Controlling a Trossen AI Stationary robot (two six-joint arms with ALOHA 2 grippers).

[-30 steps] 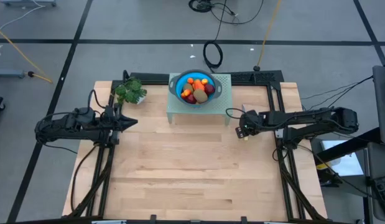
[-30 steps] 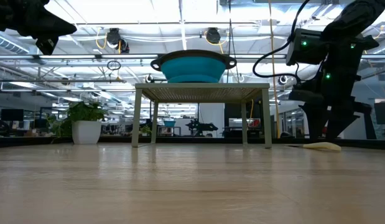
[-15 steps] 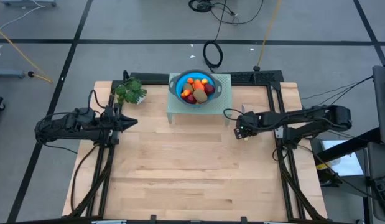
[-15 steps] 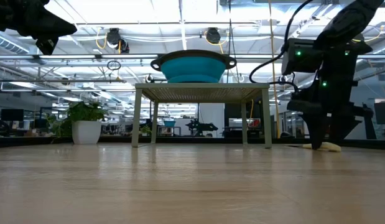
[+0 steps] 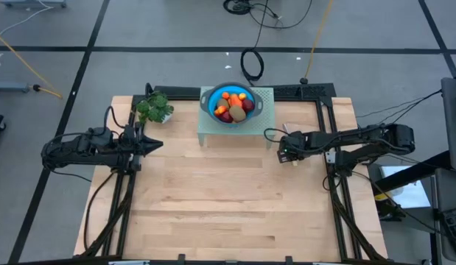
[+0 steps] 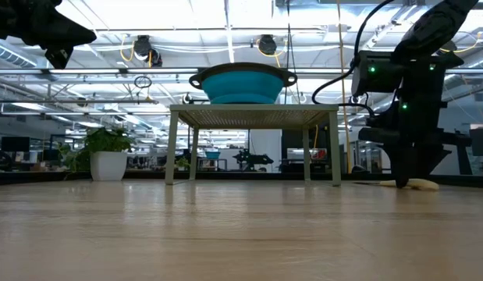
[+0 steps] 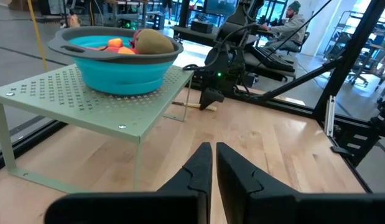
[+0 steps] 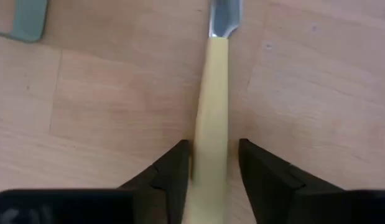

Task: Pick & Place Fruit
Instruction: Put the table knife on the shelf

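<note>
Brown, red and orange fruit (image 5: 233, 107) is sitting piled in a blue bowl (image 5: 210, 103), and the bowl is standing on a little green rack (image 5: 263, 99) at the far middle of the wooden table (image 5: 228, 199).

Right of the rack, the right gripper (image 8: 209, 163) is pointing down at the table. Its two fingers are standing a little apart, one on each side of a yellow-handled knife (image 8: 210, 118) that is lying flat on the wood. They are sitting just beside the handle, and I cannot tell if they are squeezing it.

Some things are looking risky to me. That knife is not fruit, so grabbing it may be the wrong job. The handle is thin and lying flat, so it may slip or spin away if the fingers are pinching off-centre. The fingertips are also very low, so they may be scraping the table.

On the left side the left gripper (image 7: 214, 163) is waiting in the air with its fingers shut and holding nothing. It is pointing toward the rack.

Green leaves of a small plant (image 5: 155, 108) are sitting left of the rack. The bowl's rim and the raised rack are standing in the way of any reach for the fruit, so an arm is needing to come from above.
</note>
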